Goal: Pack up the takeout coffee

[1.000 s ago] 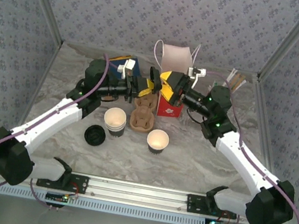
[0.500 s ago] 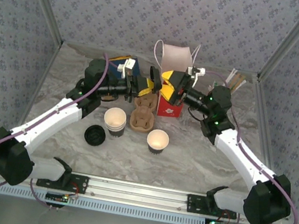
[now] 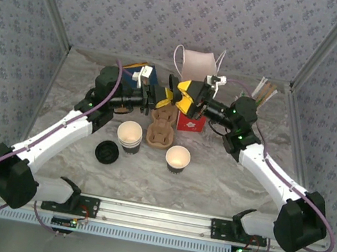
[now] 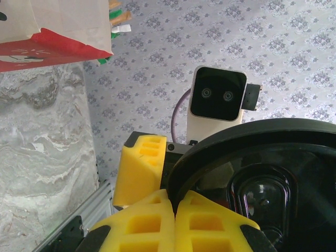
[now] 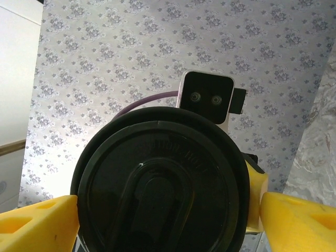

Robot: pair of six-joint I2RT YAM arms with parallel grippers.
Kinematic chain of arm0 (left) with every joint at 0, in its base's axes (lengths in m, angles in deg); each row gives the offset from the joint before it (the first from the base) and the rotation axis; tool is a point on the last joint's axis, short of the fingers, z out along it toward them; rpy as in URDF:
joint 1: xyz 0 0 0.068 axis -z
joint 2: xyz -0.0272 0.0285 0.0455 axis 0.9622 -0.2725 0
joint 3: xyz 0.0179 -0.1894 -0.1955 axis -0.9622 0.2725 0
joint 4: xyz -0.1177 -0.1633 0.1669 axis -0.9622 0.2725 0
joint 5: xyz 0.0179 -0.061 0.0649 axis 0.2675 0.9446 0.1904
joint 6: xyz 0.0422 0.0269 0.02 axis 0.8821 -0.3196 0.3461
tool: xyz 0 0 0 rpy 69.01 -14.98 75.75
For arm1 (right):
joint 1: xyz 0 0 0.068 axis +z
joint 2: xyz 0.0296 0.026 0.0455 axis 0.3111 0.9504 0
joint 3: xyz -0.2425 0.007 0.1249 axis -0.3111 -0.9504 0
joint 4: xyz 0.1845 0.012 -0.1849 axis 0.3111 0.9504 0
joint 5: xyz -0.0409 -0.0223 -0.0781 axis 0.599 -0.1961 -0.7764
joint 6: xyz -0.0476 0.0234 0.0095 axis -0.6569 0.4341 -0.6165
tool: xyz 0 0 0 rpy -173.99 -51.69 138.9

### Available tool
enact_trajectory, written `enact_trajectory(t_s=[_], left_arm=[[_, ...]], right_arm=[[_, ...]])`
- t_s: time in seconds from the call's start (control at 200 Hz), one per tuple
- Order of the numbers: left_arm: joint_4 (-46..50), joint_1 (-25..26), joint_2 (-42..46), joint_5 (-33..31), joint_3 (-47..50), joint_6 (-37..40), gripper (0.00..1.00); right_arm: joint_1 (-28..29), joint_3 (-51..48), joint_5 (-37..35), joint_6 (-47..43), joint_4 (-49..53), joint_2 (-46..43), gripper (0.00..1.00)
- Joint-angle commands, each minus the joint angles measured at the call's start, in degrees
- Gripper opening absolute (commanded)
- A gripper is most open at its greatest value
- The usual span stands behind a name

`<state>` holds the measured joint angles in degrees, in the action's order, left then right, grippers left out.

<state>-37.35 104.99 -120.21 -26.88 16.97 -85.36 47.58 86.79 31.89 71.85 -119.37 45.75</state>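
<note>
Cup (image 3: pixel 177 158): stands upright and lidless on the surface (image 3: pixel 224 181), below both sets of fingers and nearer the arm bases than they are. Its lid (image 5: pixel 157 189) is off the cup, raised in the air where the two sets of fingers meet.

Left fingers (image 4: pixel 147 226): fully closed, pads meeting. The lid's rim runs down into the seam between them, so the lid is pinched at its edge.

Right fingers (image 5: pixel 37 226): spread wide, one on each side of the lid. One finger meets the rim. The other stands off it, leaving a narrow gap in which a left finger shows. They do not clamp the lid.

Below the fingers: the carrier (image 3: pixel 161 128) lies beneath the meeting point. The red bag (image 3: pixel 190 122) is just beside the carrier, below the right fingers. The white bag (image 3: pixel 198 63) stands beyond the fingers, toward the back wall.

On the left fingers' side, near the carrier: the cup stack (image 3: pixel 129 135), with loose lids (image 3: pixel 106 152) beside it.

Room: bare surface runs from the cup to the near edge and out below the right arm. The cup's rim stands apart from the carrier and from the stack.
</note>
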Motion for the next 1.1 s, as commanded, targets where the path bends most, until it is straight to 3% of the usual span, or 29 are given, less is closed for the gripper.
enact_trajectory(t_s=[0.0,0.74,1.094], left_arm=[[-2.2,0.2,1.1,1.0,-1.5,0.8,0.0],[-1.9,0.3,1.6,1.0,-0.4,0.8,0.0],[-1.6,0.1,1.8,1.0,-0.1,1.1,0.0]], right_arm=[[1.0,1.3,1.4,0.3,-2.3,0.3,0.88],[1.9,3.8,1.8,-1.8,-0.3,-0.3,0.89],[-0.4,2.5,0.7,-4.5,4.3,-3.1,0.9]])
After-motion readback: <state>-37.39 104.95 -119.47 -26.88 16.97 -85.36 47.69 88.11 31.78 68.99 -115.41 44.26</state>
